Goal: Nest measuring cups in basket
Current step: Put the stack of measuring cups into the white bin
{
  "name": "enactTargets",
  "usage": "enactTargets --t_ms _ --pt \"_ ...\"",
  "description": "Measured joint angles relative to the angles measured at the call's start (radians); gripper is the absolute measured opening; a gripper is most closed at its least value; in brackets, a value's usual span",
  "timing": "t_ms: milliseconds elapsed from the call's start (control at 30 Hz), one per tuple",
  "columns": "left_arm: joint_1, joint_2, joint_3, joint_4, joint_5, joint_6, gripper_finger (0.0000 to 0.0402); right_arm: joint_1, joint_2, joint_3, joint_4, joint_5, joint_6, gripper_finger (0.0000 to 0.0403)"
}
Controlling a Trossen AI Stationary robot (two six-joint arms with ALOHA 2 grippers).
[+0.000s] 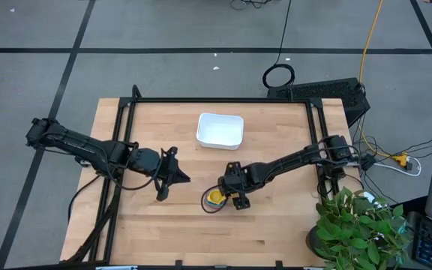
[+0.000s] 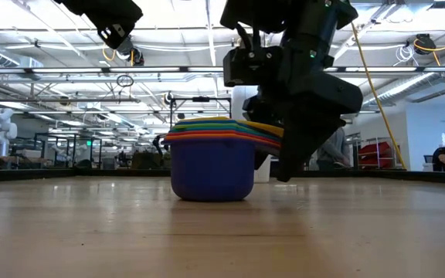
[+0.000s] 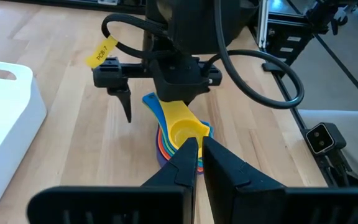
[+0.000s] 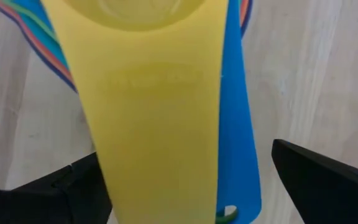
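Stack of nested plastic measuring cups point(image 1: 214, 199), yellow on top, blue bowl at the bottom, sits on the wooden counter point(image 1: 276, 232) near its middle; likely light, stiff, slick; fanned flat handles look the best hold; right gripper point(image 1: 235, 200) straddles them, jaws wide apart; left gripper point(image 1: 163, 178) waits nearby, jaws together; white shallow plastic basket point(image 1: 220, 130) farther back, path unobstructed.

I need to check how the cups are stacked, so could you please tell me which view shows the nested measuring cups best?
The low view: the nested measuring cups stand side-on, coloured rims layered above the blue bowl. The left wrist view shows the stack from above, half hidden; the right wrist view only the yellow and blue handles; the high view a small patch.
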Motion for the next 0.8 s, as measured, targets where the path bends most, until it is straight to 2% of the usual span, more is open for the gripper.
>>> enactTargets --t_ms 133,500,800 --pt "0.0 0.0 0.0 0.0 0.0 0.0 0.0024 0.001 0.0 0.0 0.0 -0.003 -0.009 0.0353" --pt "0.0 0.0 0.0 0.0 0.0 0.0 0.0024 0.014 0.0 0.0 -0.001 -0.008 -0.02 0.0195" --pt "0.0 0.0 0.0 0.0 0.0 0.002 0.0024 0.013 0.0 0.0 -0.001 -0.008 -0.03 0.0131"
